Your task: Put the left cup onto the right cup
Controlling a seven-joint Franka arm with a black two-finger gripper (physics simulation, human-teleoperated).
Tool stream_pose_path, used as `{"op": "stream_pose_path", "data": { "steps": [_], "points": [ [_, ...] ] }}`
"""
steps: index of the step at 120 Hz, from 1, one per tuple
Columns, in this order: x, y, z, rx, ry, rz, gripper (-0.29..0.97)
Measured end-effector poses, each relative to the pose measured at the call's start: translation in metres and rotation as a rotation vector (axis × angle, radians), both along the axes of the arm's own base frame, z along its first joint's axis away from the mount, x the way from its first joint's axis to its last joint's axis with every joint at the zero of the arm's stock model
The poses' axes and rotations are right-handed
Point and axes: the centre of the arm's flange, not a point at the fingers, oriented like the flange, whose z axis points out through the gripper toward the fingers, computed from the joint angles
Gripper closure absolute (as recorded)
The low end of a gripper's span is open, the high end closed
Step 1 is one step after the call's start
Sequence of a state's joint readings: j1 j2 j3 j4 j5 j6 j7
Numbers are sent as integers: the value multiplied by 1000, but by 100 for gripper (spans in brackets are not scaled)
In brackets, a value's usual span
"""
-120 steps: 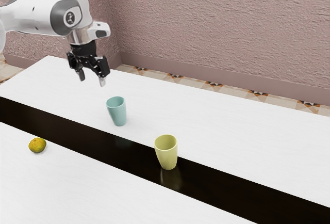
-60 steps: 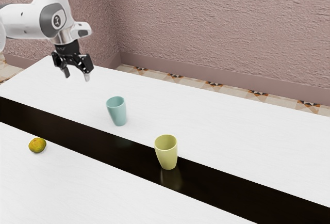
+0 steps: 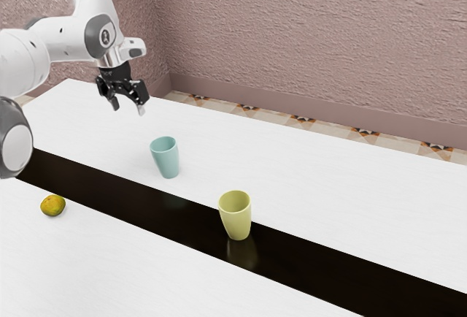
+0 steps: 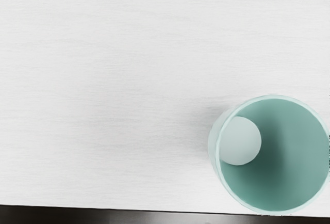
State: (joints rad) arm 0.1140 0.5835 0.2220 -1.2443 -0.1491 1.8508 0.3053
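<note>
A teal cup point(image 3: 166, 156) stands upright on the white table point(image 3: 328, 171), left of a yellow-green cup point(image 3: 235, 215) that stands at the edge of a dark strip. My gripper point(image 3: 127, 107) hangs open in the air, above and to the exterior view's left of the teal cup, with nothing between its fingers. In the wrist view I look down into the teal cup point(image 4: 270, 154) from above, its pale bottom showing, with the white table point(image 4: 103, 79) around it.
A small orange-yellow fruit point(image 3: 52, 205) lies on the near white surface at the exterior view's left. A dark strip point(image 3: 306, 262) runs across the table between the two white parts. A pink wall point(image 3: 306, 32) stands behind.
My hand swung to the exterior view's left and up, then came back rightward toward the teal cup. Both cups and the fruit stayed put.
</note>
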Motion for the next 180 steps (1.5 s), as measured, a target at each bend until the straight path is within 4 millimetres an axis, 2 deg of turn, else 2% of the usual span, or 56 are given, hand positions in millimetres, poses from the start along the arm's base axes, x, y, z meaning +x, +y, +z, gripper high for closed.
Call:
{"op": "stream_pose_path", "data": {
  "steps": [14,33,66,125,138,168,180],
  "points": [
    [15,-14,-12,-7,8,-38,2],
    [19,-25,-20,-15,21,-69,2],
    [18,-23,-54,-26,70,-82,2],
    [11,-14,-92,-27,110,-46,2],
    [11,-9,-93,-25,110,-37,2],
    [16,-6,-81,-22,82,-32,2],
    [20,-8,-85,-24,80,-35,2]
  ]
}}
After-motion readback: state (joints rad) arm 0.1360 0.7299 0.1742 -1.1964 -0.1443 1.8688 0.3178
